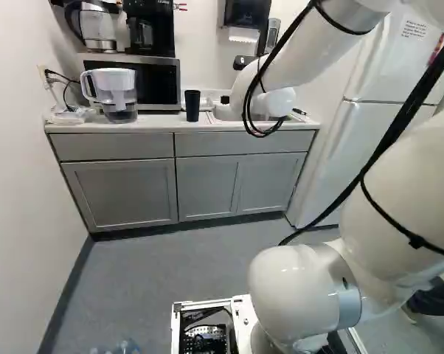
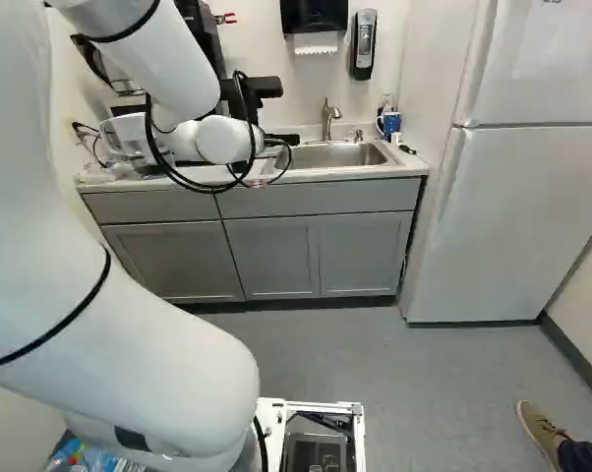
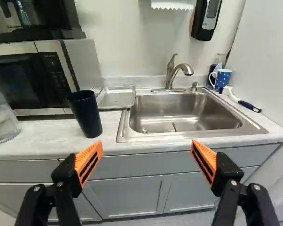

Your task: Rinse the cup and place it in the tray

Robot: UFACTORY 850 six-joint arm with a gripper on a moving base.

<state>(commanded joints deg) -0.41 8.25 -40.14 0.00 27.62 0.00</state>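
in the left base view we saw a microwave (image 1: pixel 167 87) at eleven o'clock, a coffee maker (image 1: pixel 157 11) on it, a pitcher (image 1: pixel 119 94) at ten; in the right one, a towel dispenser (image 2: pixel 314 16) at twelve, a blue mug (image 2: pixel 390 123) at one, a fridge (image 2: pixel 517 187) toward three.

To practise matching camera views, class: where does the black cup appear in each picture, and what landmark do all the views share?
Left base view: black cup on the counter, between the microwave and the sink.
Right base view: not visible; the arm hides part of the counter.
Wrist view: on the counter, beside the metal tray.
Shared landmark: the soap dispenser on the wall.
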